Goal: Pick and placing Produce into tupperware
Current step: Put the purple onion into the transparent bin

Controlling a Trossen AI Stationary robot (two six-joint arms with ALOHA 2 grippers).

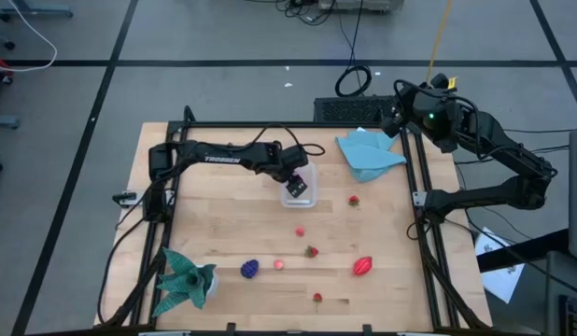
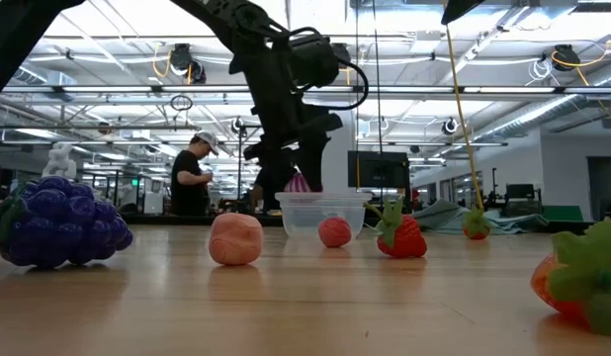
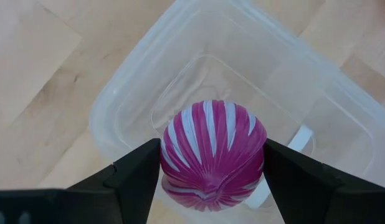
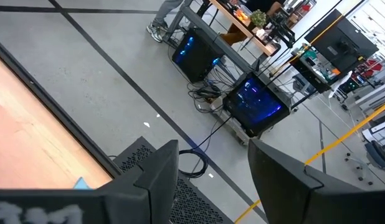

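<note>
My left gripper (image 1: pixel 296 187) hangs over the clear tupperware (image 1: pixel 309 196), shut on a round magenta toy fruit with white stripes (image 3: pixel 212 152). In the low view this fruit (image 2: pixel 298 183) shows just above the tub's rim (image 2: pixel 325 198). The tub stands on the table. Loose produce lies on the wood: purple grapes (image 1: pixel 249 269), a pink piece (image 1: pixel 279 264), an oval red one (image 1: pixel 363 266) and small red ones (image 1: pixel 354 200) (image 1: pixel 312 250). My right gripper (image 1: pixel 396 121) waits open at the table's far right corner. My left gripper pinches the striped fruit between its two fingers (image 3: pixel 139 171), one on each side of its round body (image 3: pixel 174 155). The fingers come from above, pointing down into the tub's opening. The fruit is lifted clear, above the tub's floor (image 3: pixel 242 81).
A light blue cloth (image 1: pixel 368 152) lies at the far right, a teal-green plant (image 1: pixel 186 280) at the near left corner. A black frame (image 1: pixel 424 224) runs along the table's edges. More small red pieces (image 1: pixel 300 231) (image 1: pixel 317 298) lie on the wood. A person (image 2: pixel 192 176) stands in the room beyond.
</note>
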